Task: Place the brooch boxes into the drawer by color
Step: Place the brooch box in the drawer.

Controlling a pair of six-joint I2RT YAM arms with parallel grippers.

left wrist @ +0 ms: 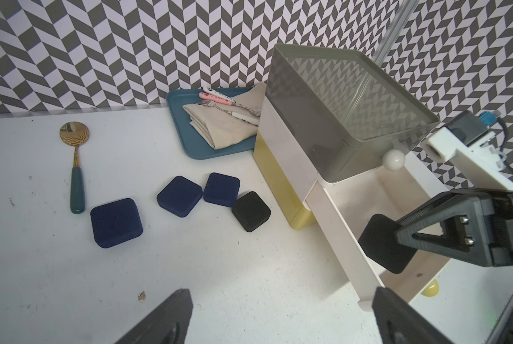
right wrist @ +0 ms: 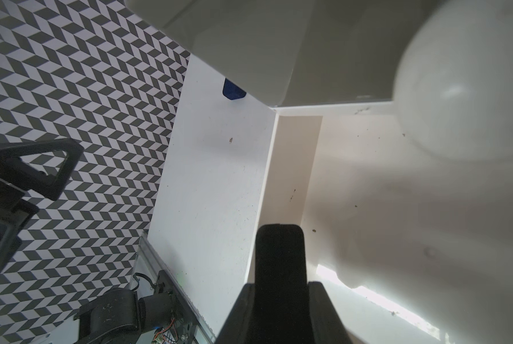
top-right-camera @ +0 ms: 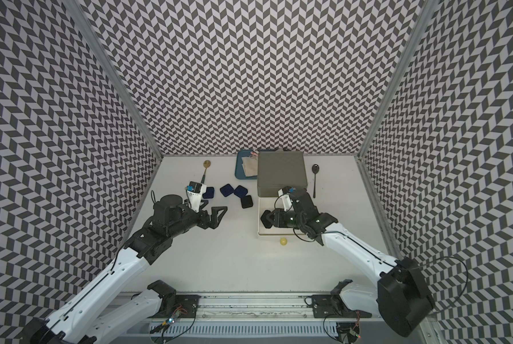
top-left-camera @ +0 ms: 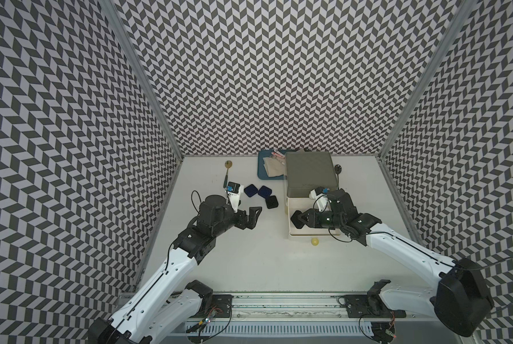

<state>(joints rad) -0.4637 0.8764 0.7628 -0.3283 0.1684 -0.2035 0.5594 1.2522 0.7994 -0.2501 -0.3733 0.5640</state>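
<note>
The drawer has a grey top, a white middle tier pulled out and a yellow bottom tier. My right gripper is shut on a black brooch box, holding it edge-on over the open white tier; the same box shows between the right gripper. On the table left of the drawer lie three navy brooch boxes and a black one. My left gripper hovers open and empty in front of them.
A blue tray with a folded napkin and cutlery sits at the back, beside the drawer. A gold spoon lies at the back left and a black spoon right of the drawer. A yellow ball knob pokes out under the open tier.
</note>
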